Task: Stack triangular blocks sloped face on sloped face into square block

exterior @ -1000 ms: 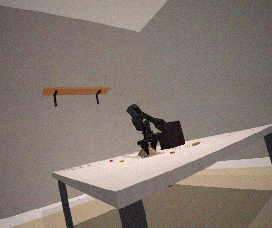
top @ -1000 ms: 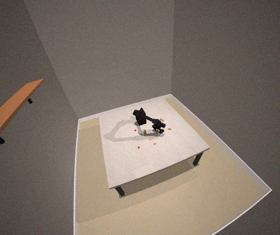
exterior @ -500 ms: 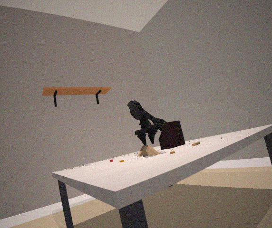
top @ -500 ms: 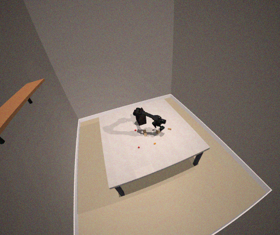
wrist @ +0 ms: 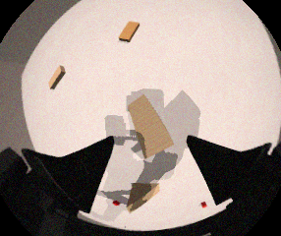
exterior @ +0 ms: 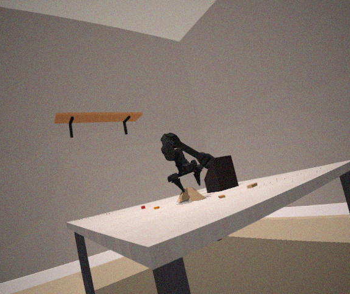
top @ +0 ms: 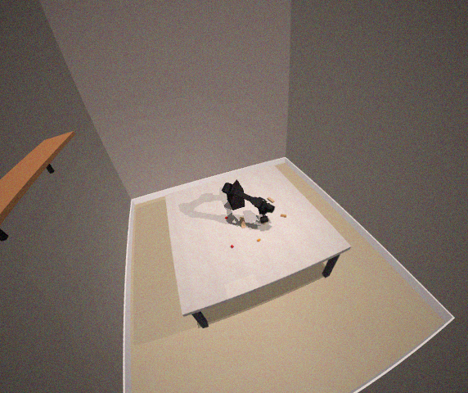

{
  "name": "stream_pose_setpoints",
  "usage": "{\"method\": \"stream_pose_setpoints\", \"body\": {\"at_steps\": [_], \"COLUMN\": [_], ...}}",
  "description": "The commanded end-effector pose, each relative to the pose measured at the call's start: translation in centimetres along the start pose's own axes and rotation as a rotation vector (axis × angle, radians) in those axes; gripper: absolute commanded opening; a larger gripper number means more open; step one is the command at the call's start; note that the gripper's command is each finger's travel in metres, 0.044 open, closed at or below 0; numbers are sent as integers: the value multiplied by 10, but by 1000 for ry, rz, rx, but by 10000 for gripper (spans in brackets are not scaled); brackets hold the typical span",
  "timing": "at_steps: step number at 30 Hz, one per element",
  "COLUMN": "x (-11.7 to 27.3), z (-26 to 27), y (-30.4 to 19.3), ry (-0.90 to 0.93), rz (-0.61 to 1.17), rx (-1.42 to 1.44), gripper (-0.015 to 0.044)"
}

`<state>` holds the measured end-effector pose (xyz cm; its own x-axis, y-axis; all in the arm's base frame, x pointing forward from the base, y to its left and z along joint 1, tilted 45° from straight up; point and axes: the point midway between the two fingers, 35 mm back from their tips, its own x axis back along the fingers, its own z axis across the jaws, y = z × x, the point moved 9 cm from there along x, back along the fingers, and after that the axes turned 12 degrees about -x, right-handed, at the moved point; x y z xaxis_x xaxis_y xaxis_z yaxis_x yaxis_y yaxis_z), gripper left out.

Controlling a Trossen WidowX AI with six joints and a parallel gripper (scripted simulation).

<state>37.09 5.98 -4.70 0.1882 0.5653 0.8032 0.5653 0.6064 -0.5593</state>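
From where I'm standing, the pale table [top: 209,270] [exterior: 143,228] [wrist: 219,64] stands on dark legs over a tan floor [top: 293,338] [exterior: 254,226], with plain grey-brown walls [top: 209,106] [exterior: 29,177] and white skirting along their foot. An orange-brown shelf [top: 23,178] [exterior: 96,117] hangs on black brackets.

The black arm [top: 249,197] [exterior: 191,149] reaches over the tabletop, its hand [top: 263,219] [exterior: 191,187] [wrist: 151,140] spread wide, fingers apart and nothing clasped. Below it is one wooden wedge [exterior: 196,194] [wrist: 150,126]; the other wedge [top: 242,223] [exterior: 183,196] [wrist: 142,197] is apart from it on the table, so they don't make a square block. I can't tell whether a fingertip touches either.

Two small wooden bricks [top: 270,199] [exterior: 252,185] [wrist: 56,77] lie off to one side, and a red cube [top: 231,246] [exterior: 142,207] [wrist: 203,205] sits near an orange piece [top: 258,239] [exterior: 156,207].
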Motion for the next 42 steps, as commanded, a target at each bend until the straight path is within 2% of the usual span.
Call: {"method": "stream_pose_setpoints", "body": {"at_steps": [1, 7, 15, 23, 42], "x": [0, -1, -2, -2, -2], "z": [-30, -58, -79, -96, -97], "y": [-23, -50, -74, -96, -98], "ry": [207, 435, 639, 806, 820], "rz": [-46, 19, 148, 357, 387], "rx": [-700, -1376, -1873, -2330, -2382], "gripper": [440, 440, 440, 440, 440]}}
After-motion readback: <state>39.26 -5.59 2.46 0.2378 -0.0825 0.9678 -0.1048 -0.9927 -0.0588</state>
